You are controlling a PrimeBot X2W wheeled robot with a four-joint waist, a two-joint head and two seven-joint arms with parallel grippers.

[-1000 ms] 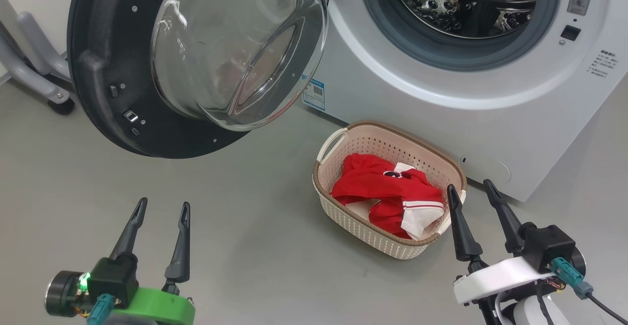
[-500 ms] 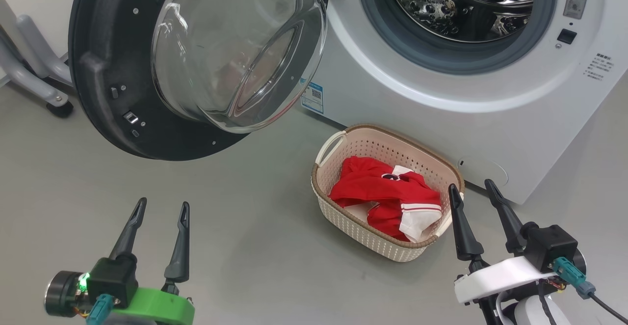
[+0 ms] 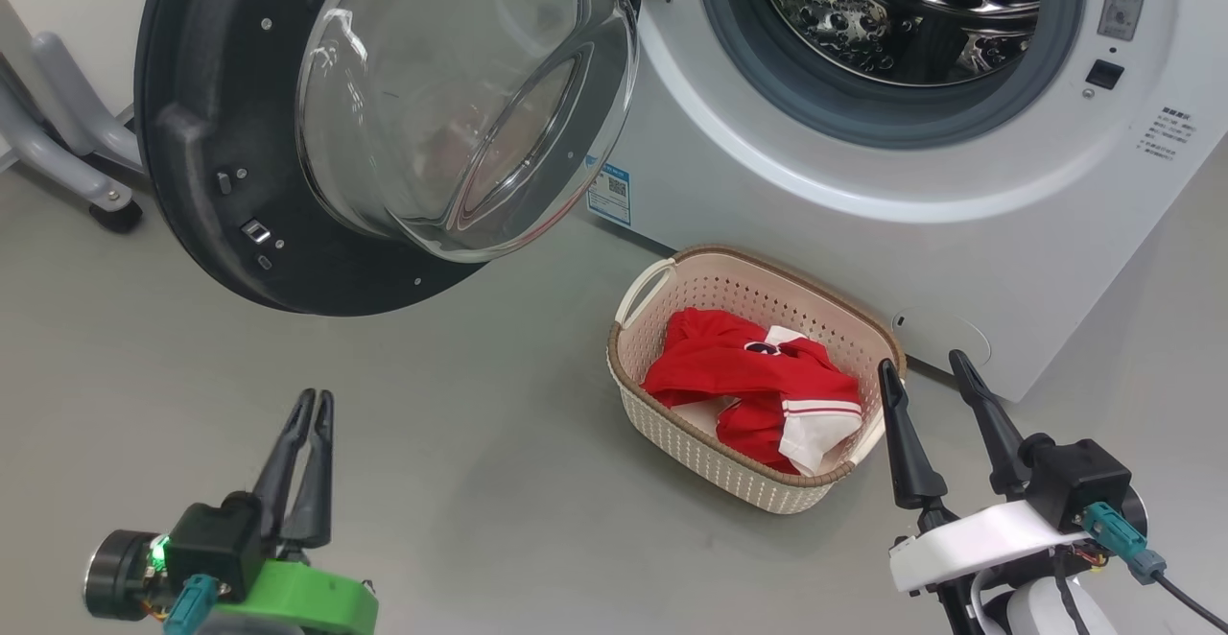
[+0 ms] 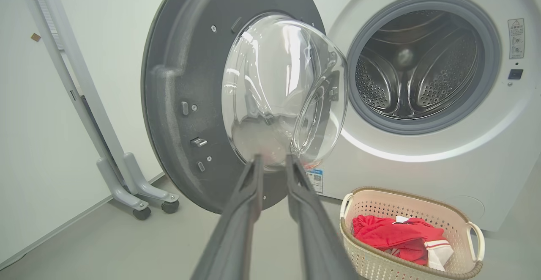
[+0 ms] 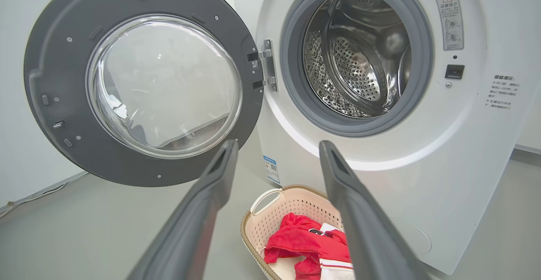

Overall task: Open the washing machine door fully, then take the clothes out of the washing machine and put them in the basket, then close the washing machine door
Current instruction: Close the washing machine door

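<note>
— Looking done with unloading: clothes [image 3: 739, 371] in basket [image 3: 767, 257], on floor against washer [image 3: 767, 184]; door [image 3: 201, 184] swung wide to the left.
— Grippers?
— Left gripper [image 3: 315, 405] nearly pressed together, pinching nothing; right gripper [image 3: 918, 363] spread, empty, just beside basket.
— Risks in closing?
— Slipping off the bulging glass with narrowed tips; pushing too near the hinge and stalling short of latching; nudging basket with the right arm.

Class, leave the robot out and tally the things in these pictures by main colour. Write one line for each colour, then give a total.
White: 1, washing machine
Black: 1, washing machine door
Cream: 1, basket
Red: 1, heap of clothes
Grey: 1, wheeled stand
Total: 5
</note>
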